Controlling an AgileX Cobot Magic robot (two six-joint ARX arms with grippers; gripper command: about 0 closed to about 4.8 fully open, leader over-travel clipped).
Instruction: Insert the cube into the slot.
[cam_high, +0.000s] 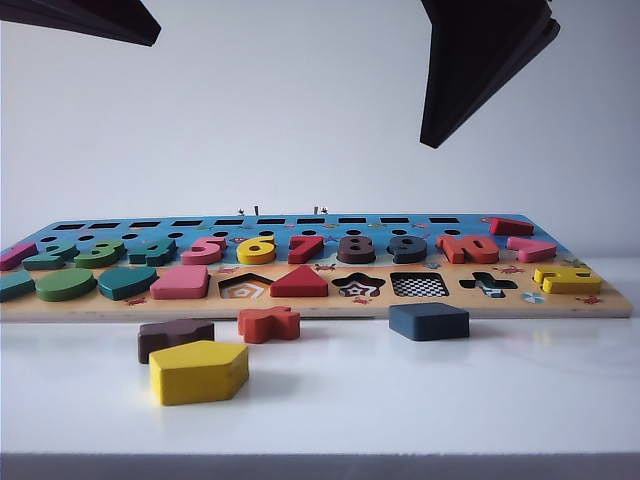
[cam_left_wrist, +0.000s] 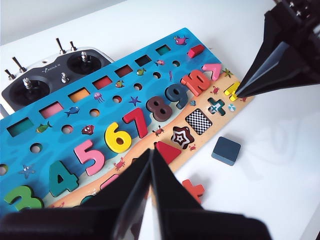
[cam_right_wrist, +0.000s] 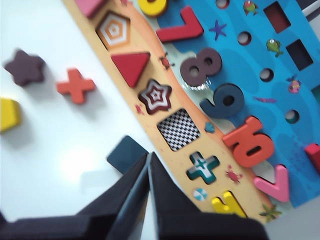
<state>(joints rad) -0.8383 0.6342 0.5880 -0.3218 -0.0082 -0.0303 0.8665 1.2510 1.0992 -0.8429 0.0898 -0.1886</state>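
The cube (cam_high: 429, 321) is lying flat on the table (cam_high: 500, 400), just beside the board (cam_high: 600, 303) near the checkered slot (cam_high: 419, 285). Both grippers are hanging above, clenched on nothing: the right (cam_right_wrist: 149, 159) over the cube, the left (cam_left_wrist: 150, 152) over the board's near edge. It is looking light, rigid and smooth-sided, so pinching two opposite flat sides seems best.

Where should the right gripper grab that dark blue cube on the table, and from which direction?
Come straight down on the cube and pinch two opposite flat side faces. It lies flat on the table, clear of the puzzle board, sides exposed. The right gripper, now shut, must open first.
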